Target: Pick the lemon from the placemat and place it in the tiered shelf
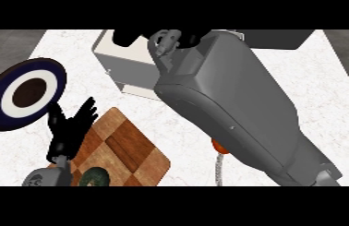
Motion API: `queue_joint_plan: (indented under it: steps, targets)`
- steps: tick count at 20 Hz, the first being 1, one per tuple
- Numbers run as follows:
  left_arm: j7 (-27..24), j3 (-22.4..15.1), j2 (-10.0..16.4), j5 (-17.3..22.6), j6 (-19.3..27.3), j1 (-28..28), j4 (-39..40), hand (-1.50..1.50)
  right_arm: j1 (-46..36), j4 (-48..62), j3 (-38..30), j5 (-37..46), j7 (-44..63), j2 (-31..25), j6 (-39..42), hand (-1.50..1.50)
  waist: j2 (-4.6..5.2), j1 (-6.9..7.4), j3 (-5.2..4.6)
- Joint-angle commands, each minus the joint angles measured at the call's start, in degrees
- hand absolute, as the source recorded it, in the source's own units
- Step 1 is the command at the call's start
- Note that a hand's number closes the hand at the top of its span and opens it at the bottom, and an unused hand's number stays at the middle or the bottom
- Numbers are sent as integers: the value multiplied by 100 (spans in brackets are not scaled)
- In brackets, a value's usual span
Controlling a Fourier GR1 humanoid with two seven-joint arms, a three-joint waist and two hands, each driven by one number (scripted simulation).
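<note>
The tiered shelf point(126, 68), a cream and grey box, stands at the back of the counter near the top middle. My right hand point(178, 37) is over the shelf's right side, at the end of the grey forearm that crosses the view from the lower right. The lemon shows nowhere; the right hand and forearm may hide it. The checkered wooden placemat point(129, 151) lies at the lower left with no lemon on its visible part. My left hand point(68, 123) rests open with its fingers up at the placemat's left edge.
A dark blue plate point(31, 93) with a white ring and brown centre lies at the far left. A dark green round thing point(95, 178) sits at the placemat's near edge. An orange object point(219, 147) peeks out from under the right forearm.
</note>
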Motion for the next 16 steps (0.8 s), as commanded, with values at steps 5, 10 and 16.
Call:
queue_joint_plan:
  steps: [5, 10, 16]
  targets:
    - [-207, 27, -37, -74, 38, 136, 3, 0, -622, 1690, -508, -57, -107, 43, -580, 150, 23, -107, 10]
    - [143, 11, -36, -12, 58, 122, -346, 0, -831, 2373, -582, -6, -376, 43, -788, 150, 9, -118, 14]
    - [91, 269, 171, 105, -139, -202, 120, 0, -928, 3046, -514, -194, -1040, 44, -1562, 150, 26, -105, 12]
